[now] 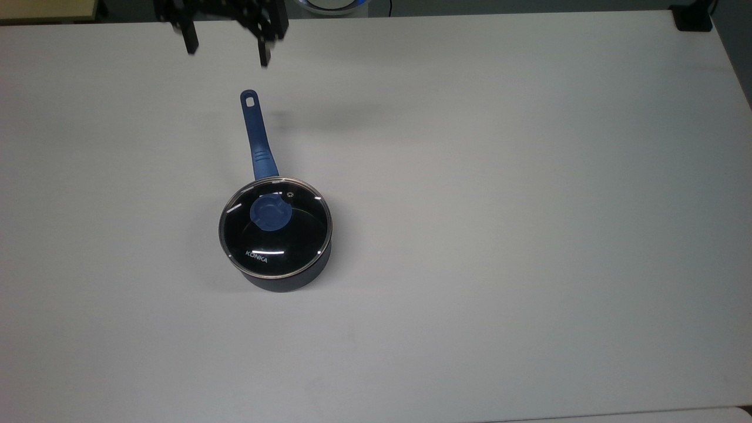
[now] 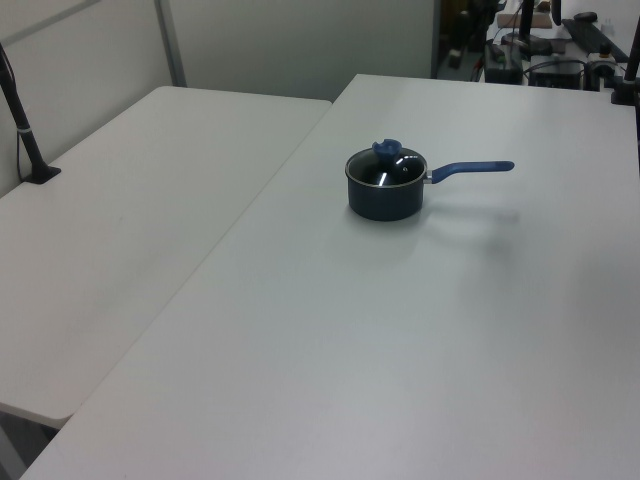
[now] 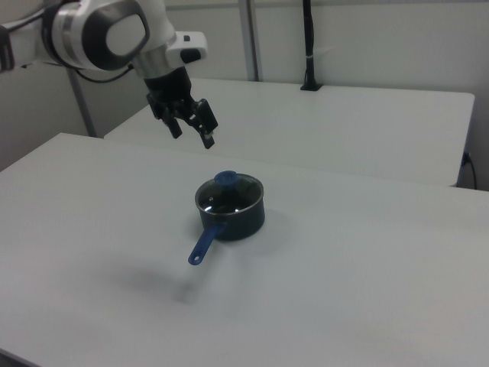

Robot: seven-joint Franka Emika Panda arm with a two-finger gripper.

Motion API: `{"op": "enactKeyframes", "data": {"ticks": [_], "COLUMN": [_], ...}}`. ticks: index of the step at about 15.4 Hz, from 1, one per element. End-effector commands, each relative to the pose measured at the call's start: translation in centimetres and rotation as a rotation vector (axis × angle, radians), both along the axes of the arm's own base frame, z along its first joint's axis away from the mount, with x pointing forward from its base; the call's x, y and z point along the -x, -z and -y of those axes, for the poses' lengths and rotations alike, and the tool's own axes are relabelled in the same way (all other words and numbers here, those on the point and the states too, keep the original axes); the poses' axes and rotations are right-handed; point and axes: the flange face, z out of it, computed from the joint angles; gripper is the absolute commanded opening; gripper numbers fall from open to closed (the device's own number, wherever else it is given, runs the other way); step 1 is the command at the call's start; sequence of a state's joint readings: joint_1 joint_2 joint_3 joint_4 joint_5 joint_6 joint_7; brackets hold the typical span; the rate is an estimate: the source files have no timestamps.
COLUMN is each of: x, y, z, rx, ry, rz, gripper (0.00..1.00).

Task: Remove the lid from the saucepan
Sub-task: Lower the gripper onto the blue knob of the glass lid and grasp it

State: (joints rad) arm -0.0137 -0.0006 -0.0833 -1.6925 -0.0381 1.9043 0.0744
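Pointing toward the top view's top, saucepan [image 1: 282,267] handle, lid [image 1: 275,226] on, hand [image 1: 226,50] spread.

Lid [image 1: 275,226]: clear glossy glass, bright metal rim, matt blue plastic-looking knob [image 1: 269,212]. Saucepan [image 1: 288,279]: dark navy, smooth satin outer wall; blue smooth handle [image 1: 256,135]. Bench [image 1: 499,205]: white, smooth, matt. Pincer [image 3: 192,133]: black, matt.

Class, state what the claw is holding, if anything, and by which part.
Nothing. The claw hangs open above the table, apart from the saucepan; the lid sits untouched.
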Motion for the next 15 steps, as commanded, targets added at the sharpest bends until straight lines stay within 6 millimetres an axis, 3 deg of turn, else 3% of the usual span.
{"op": "enactKeyframes", "data": {"ticks": [1,4,8,10,15], "x": [-2.7,-5.0,-8.8,-9.9,-11.0], "y": [1.9,4.2,11.0,14.0,16.3], "z": [-1.0,-1.8,-6.0,-7.0,-7.1], "rx": [-0.011,-0.026,-0.008,0.051,0.055], "ry": [0.081,0.164,0.310,0.362,0.482], "rz": [0.063,0.103,0.142,0.147,0.197], "gripper": [1.00,1.00,1.00,1.00,1.00]}}
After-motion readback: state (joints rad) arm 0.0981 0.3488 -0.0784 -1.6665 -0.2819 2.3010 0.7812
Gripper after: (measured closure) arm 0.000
